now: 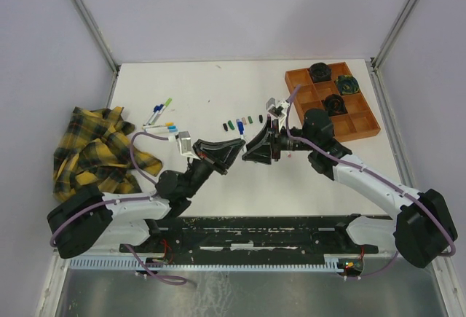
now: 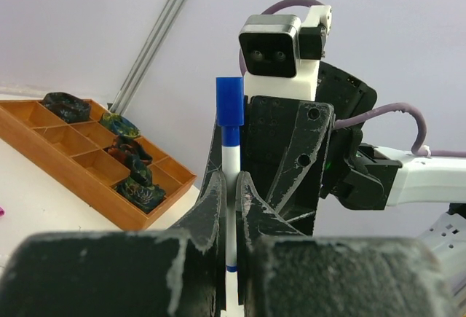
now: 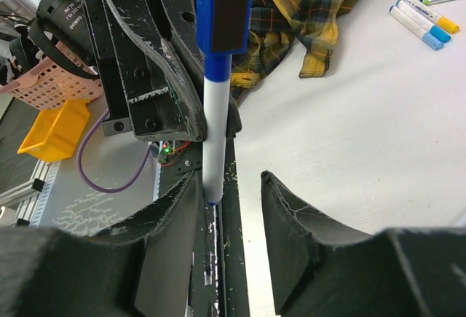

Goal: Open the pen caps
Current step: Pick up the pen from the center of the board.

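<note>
Presently held: left gripper (image 2: 231,189) clamped on a pen (image 2: 231,160), which stands upright over mid-table with its blue cap (image 2: 228,102) on top.
Right gripper (image 3: 229,182): jaws apart, flanking the barrel below the cap; nothing gripped.
Handling: I judge the cap light, rigid and smooth; take its flat sides and pull along the barrel.
Surroundings: loose caps (image 1: 237,122) at twelve o'clock, plaid cloth (image 1: 98,149) at nine, orange tray (image 1: 362,124) at two.
Obstruction: left fingers (image 2: 209,208) crowd the barrel.
</note>
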`<state>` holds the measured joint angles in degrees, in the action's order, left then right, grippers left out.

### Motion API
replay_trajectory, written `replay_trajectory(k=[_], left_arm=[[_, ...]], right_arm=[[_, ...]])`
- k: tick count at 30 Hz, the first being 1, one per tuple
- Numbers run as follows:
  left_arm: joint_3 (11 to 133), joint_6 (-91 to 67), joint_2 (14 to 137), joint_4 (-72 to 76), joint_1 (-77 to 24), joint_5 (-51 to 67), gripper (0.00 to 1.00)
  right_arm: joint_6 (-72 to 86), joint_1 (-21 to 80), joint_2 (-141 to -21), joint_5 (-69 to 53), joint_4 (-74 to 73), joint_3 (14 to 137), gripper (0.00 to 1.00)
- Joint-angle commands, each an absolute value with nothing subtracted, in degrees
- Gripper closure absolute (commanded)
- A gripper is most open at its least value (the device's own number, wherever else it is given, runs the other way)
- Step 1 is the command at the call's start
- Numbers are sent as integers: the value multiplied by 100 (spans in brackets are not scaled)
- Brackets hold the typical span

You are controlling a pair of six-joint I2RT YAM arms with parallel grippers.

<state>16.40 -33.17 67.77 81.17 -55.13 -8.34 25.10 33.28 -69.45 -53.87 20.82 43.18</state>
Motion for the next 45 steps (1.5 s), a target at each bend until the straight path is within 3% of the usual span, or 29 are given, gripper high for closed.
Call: replay_trajectory(k=[1, 18, 25, 29, 31, 37, 40, 45], left_arm=[[1922, -3033, 6886, 8569, -5570, -942, 97], [1938, -3056, 7162, 8589, -5604, -962, 97], [1938, -3059, 7242, 8626, -5600, -898, 97], [1916, -3059, 7251, 8633, -5601, -881, 96], [1895, -3059, 7235, 8628, -5601, -870, 90], [1797, -3111, 6821, 8125, -5582, -947, 41], [1846, -3103, 6360, 7337, -5537, -975, 29], [2206, -3255, 5646, 5760, -5228, -651, 21]], right_arm=[[2444, 3366, -6935, -5377, 2258, 4614, 54], [2554, 3377, -6978, -5413, 2241, 4675, 69], [2524, 3379, -7031, -5430, 2092, 4752, 82], [2494, 3379, -7040, -5457, 1972, 4817, 95], [2421, 3376, -7040, -5464, 1827, 4874, 100], [2208, 3332, -7083, -5544, 1411, 5040, 100], [2098, 3266, -7102, -5652, 1266, 5100, 100], [1678, 3193, -7162, -6010, 605, 5359, 100]])
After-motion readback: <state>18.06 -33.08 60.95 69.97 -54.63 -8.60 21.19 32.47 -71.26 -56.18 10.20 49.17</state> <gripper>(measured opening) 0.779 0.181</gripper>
